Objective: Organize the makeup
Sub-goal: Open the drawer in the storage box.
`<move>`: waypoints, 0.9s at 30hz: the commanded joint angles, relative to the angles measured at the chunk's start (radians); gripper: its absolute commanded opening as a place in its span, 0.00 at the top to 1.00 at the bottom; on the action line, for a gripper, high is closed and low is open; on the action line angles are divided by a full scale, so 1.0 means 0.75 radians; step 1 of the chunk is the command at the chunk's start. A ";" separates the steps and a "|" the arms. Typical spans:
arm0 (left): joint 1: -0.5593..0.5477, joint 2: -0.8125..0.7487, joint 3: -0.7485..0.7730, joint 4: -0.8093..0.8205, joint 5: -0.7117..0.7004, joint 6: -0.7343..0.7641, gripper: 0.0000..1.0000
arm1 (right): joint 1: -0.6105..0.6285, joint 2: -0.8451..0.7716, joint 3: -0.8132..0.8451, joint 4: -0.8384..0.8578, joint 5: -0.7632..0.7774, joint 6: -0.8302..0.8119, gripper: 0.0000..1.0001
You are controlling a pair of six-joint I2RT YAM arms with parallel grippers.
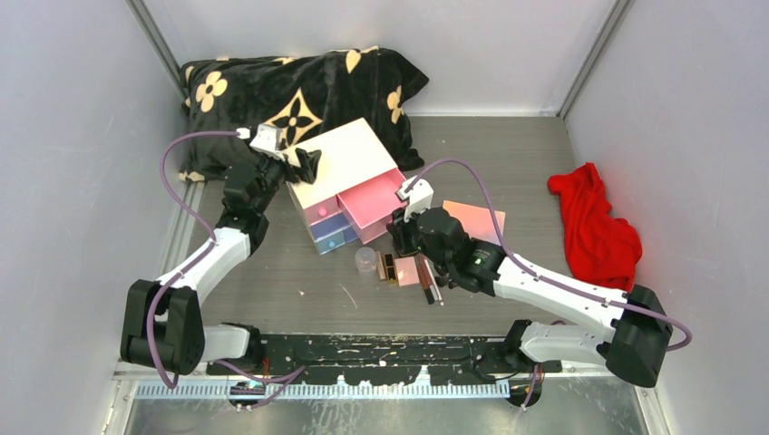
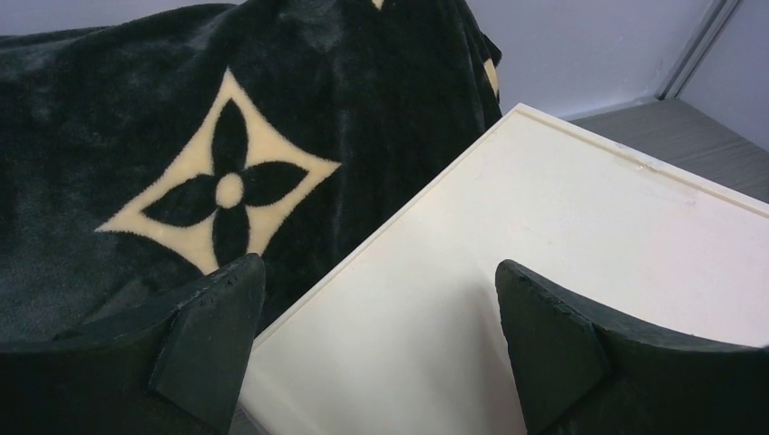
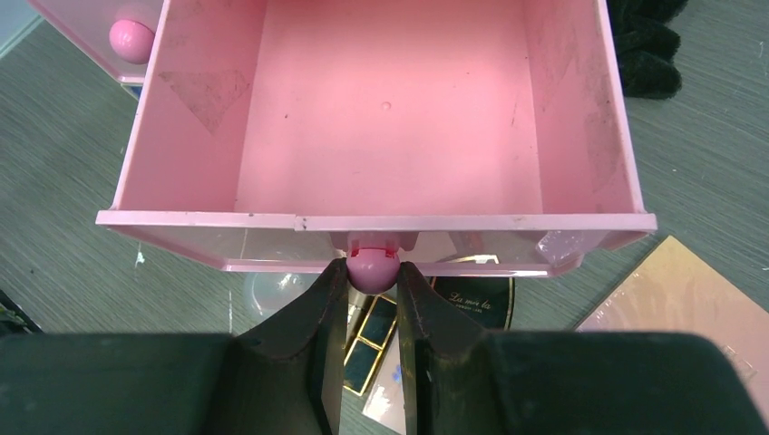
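Note:
The white chest (image 1: 340, 159) stands mid-table with its large pink drawer (image 1: 374, 205) pulled out and empty (image 3: 390, 109). My right gripper (image 1: 400, 234) is shut on the drawer's round pink knob (image 3: 373, 269). My left gripper (image 1: 305, 163) is open and rests over the chest's white top (image 2: 544, 272). Makeup lies on the table in front of the drawer: a small clear jar (image 1: 365, 260), a black and gold case (image 1: 388, 267), a pink compact (image 1: 408, 271), brushes (image 1: 432, 283) and the flat iridescent palette (image 1: 481, 220). A black compact (image 3: 476, 304) shows under the drawer.
A black blanket with cream flowers (image 1: 272, 91) lies behind and left of the chest, and fills the upper left of the left wrist view (image 2: 181, 136). A red cloth (image 1: 594, 227) lies at the right. Smaller pink, purple and blue drawers (image 1: 326, 227) are on the chest's left side.

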 commanded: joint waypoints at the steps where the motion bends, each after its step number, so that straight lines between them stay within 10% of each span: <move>1: 0.008 0.117 -0.093 -0.382 -0.051 0.035 0.02 | -0.012 -0.055 -0.057 -0.107 0.038 0.007 0.97; 9: 0.008 0.109 -0.097 -0.380 -0.050 0.037 0.02 | -0.009 -0.145 -0.034 -0.104 0.023 -0.049 0.63; 20: 0.008 0.117 -0.091 -0.387 -0.049 0.041 0.02 | -0.008 -0.360 -0.071 -0.219 0.045 0.012 0.47; 27: 0.008 0.115 -0.095 -0.382 -0.046 0.045 0.03 | -0.008 -0.557 -0.211 -0.164 0.100 0.068 0.01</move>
